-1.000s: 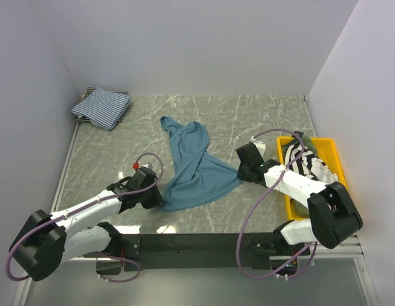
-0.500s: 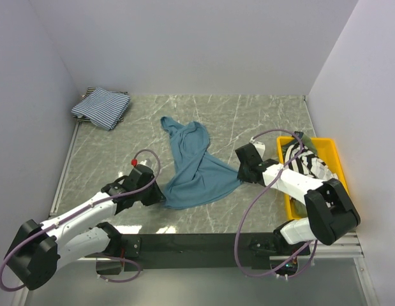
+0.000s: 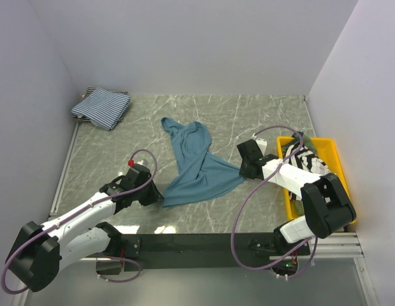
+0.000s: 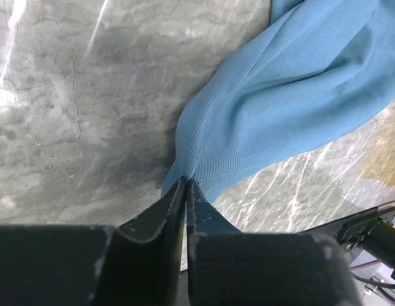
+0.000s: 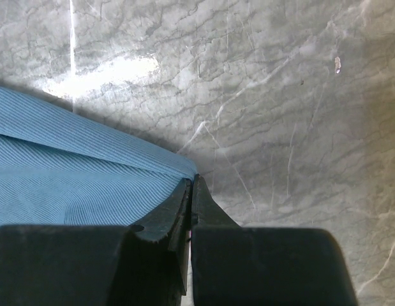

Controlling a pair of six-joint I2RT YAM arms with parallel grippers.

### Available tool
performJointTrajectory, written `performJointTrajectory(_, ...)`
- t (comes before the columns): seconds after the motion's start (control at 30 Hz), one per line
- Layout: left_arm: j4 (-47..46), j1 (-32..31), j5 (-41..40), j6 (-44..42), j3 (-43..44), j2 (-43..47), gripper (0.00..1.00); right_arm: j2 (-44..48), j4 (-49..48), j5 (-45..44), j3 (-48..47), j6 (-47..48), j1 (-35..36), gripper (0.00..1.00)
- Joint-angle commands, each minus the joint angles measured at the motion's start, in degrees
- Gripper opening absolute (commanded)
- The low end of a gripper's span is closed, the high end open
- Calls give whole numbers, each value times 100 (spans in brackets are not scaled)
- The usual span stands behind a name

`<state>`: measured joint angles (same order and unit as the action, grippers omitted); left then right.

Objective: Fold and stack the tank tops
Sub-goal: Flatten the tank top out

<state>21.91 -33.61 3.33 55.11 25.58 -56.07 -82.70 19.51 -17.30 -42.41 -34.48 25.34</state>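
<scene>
The teal-blue tank top [image 3: 196, 167] lies rumpled across the middle of the marble table, straps toward the back. My left gripper [image 3: 160, 199] is shut on its near-left hem corner, seen pinched between the jaws in the left wrist view [image 4: 186, 182]. My right gripper [image 3: 243, 173] is shut on its near-right hem corner, also shown in the right wrist view [image 5: 191, 180]. The fine blue-and-white striped top [image 3: 101, 107] lies folded at the back left. The black-and-white striped top [image 3: 307, 163] and the olive-green top [image 3: 291, 150] are bunched in the yellow tray [image 3: 333, 159].
The yellow tray stands at the right edge beside my right arm. White walls close in the table at the back and both sides. A black rail [image 3: 184, 242] runs along the near edge between the arm bases.
Both grippers have stayed almost in place with the hem corners in them. The near hem of the teal top is spread about as wide between them as before.
</scene>
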Motion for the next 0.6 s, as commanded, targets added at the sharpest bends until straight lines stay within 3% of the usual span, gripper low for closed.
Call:
performJointTrajectory(0.0,-126,38,132,-80,-36,44,8,8,97,-151,-276,117,-38,0)
performJointTrajectory(0.07,-126,38,159,-71,-18,44,2,25,150,-168,-311,134,-38,0)
performJointTrajectory(0.17,-91,38,115,-18,43,140,1,87,202,-168,-355,161,-47,2)
performJointTrajectory(0.4,664,117,-719,481,263,658,1,719,1,771,-145,293,303,33)
performJointTrajectory(0.57,1341,266,-1457,720,509,1247,1,755,149,378,13,-163,1077,45)
